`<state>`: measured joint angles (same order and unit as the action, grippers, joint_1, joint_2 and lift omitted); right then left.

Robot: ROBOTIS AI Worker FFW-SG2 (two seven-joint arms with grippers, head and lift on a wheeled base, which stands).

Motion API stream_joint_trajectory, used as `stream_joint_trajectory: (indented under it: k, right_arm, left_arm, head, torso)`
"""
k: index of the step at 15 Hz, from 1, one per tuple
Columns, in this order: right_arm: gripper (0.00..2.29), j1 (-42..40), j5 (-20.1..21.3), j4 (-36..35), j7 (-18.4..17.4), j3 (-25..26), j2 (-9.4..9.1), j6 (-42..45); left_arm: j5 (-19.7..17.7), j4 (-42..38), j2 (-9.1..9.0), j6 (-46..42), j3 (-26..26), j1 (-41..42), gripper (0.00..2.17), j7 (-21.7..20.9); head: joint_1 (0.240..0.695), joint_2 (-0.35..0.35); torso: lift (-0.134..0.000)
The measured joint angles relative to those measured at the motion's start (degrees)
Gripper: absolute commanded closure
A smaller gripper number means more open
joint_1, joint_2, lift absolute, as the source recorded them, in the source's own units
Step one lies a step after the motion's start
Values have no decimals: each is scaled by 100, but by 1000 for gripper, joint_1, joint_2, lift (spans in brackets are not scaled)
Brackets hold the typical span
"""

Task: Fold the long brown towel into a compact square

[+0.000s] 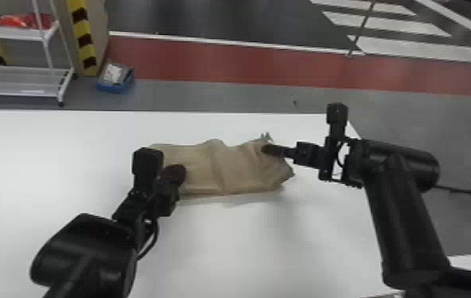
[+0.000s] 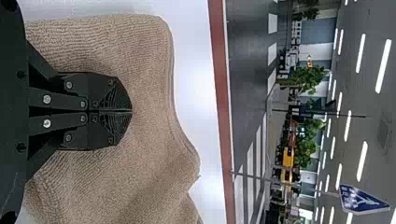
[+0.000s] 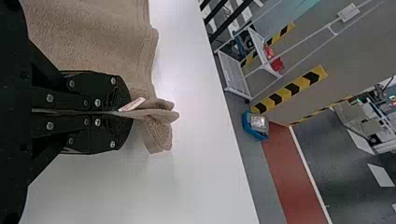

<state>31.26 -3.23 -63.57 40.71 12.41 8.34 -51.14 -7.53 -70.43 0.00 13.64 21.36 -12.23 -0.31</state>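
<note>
My arms (image 1: 405, 214) are black, with rounded housings (image 1: 88, 241), a looping black cable (image 1: 156, 237), and silver screws (image 2: 46, 99) dotting my jaws.

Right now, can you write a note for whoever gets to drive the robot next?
Left gripper: shut, at the towel's left end; I can't tell if it holds any cloth.
Right gripper: shut on the towel's right end, pinching a bunched bit.
Towel: lying long and rumpled across the white table.
Done: right end gripped; I can't tell if any fold is made.
Left: folding it into a compact square.
</note>
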Motion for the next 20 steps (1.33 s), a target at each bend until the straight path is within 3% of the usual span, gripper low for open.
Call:
stream_joint_trajectory:
  k: [3, 5, 10, 15, 20]
  right_arm:
    - [1420, -122, -381, -741, -100, -40, -133, -490]
    - [1420, -266, -469, -1393, -283, -104, -348, -846]
    - [1420, -80, -1109, -1853, -594, -158, -746, -1567]
    - [1420, 112, -1132, -1719, -812, -95, -719, -1508]
    - [1420, 275, -1124, -1493, -829, 5, -635, -1427]
  left_arm:
    - [12, 0, 0, 36, -1, -6, 2138, -5]
    - [13, -1, 0, 68, -1, -9, 2138, -4]
    - [-70, -71, 0, 231, 12, -7, 2138, -102]
    - [-441, -842, 31, 540, -556, 253, 2138, -652]
    - [-480, -965, 181, 774, -773, 269, 2138, -852]
  head:
    - [695, -173]
    - [695, -148]
    - [695, -94]
    - [692, -88]
    - [687, -83]
  torso:
    - [-123]
    - [-123]
    - [-123]
    - [-123]
    - [-123]
